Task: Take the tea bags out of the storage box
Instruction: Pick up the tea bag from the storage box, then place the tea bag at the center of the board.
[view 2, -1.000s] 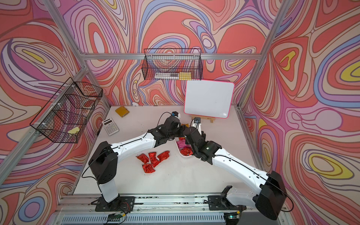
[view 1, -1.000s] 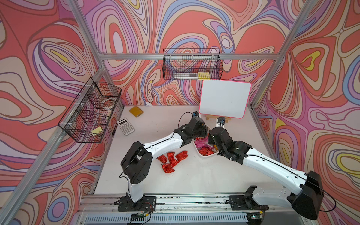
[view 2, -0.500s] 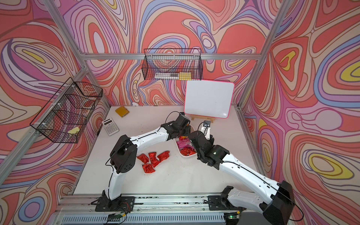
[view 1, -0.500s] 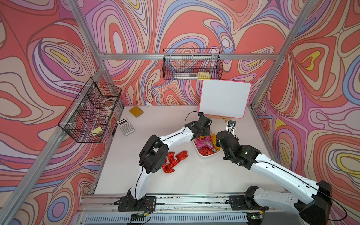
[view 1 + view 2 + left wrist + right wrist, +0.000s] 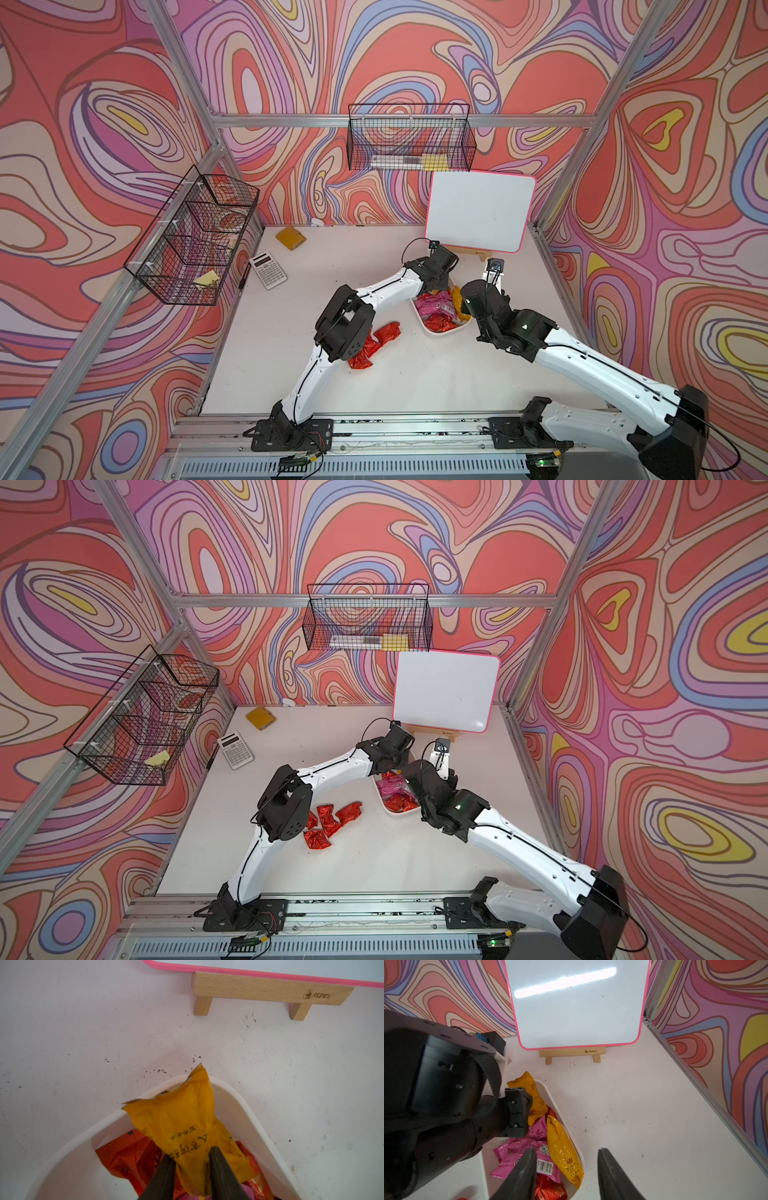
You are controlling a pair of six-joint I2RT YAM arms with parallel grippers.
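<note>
The white storage box point(image 5: 439, 331) sits right of the table's middle, with its rim point(image 5: 239, 1101) close below the left wrist camera. Yellow, pink and red tea bags point(image 5: 436, 305) fill it. My left gripper point(image 5: 192, 1157) is closing on a yellow tea bag point(image 5: 180, 1118) at the box's far end, and that bag point(image 5: 533, 1093) leans over the rim. My right gripper point(image 5: 566, 1153) hangs open above the box's right rim, over a second yellow tea bag point(image 5: 562, 1147) and pink ones point(image 5: 529, 1147). Several red tea bags point(image 5: 332, 818) lie on the table left of the box.
A pink-edged whiteboard point(image 5: 480, 216) on a wooden stand point(image 5: 270, 989) rises just behind the box. A calculator point(image 5: 268, 270) and a mustard pad point(image 5: 290, 238) lie at the back left. Black wire baskets hang on the back wall point(image 5: 409, 139) and the left wall point(image 5: 195, 241).
My left gripper reached to the box's far end and began closing on the yellow tea bag. My right arm drew back slightly to the right, its jaws unchanged.
</note>
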